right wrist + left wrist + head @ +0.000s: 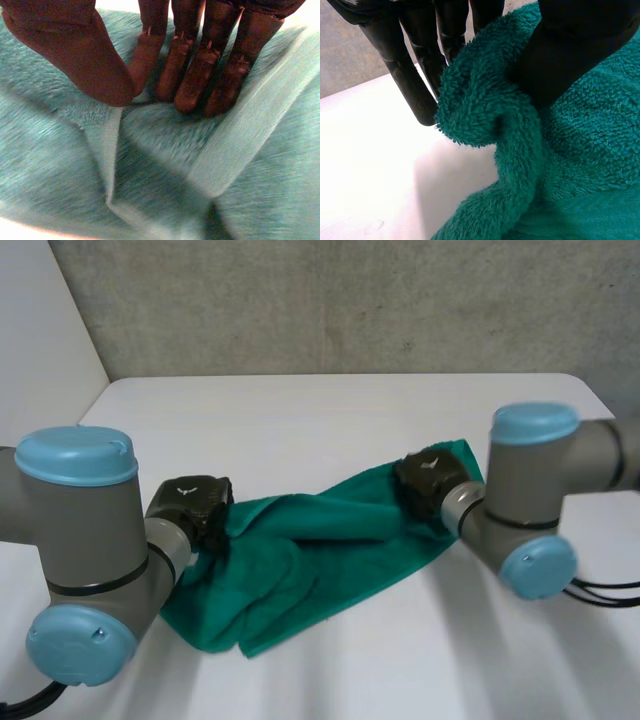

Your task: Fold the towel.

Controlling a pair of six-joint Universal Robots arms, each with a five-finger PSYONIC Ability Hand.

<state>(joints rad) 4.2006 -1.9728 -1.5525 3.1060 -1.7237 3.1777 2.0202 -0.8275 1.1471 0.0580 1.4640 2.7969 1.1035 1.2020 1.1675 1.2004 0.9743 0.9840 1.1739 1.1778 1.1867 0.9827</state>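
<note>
**Pinching the towel at both ends, towel bunched on the table**

Green towel (pixel 310 560) lies crumpled on the white table (pixel 300 420), running on a diagonal from the near side by the left arm (pixel 80 540) up to the far side by the right arm (pixel 540 480). Not flat: several long folds run along it, and the near end is doubled over itself.

Left hand (pixel 195 505) sits at the towel's near-left end, on the edge. In the left wrist view the fingers (pixel 415 85) are straight and close together on one side of a raised hump of towel (pixel 580 150). The thumb (pixel 570 50) digs into the other side. The hump is squeezed between them, with the fingertips against the cloth just above the bare table.

Right hand (pixel 430 480) is on the far-right end, near the corner. In the right wrist view the fingers (pixel 200 65) are side by side, tips down on the towel (pixel 165 150). The thumb (pixel 75 50) closes in against the first finger, with a small ridge of cloth nipped between them. A hem band crosses just beside the fingertips, and creases fan out from the pinch.

Hands are well apart, with the loose middle of the towel lying between them on the table.
</note>
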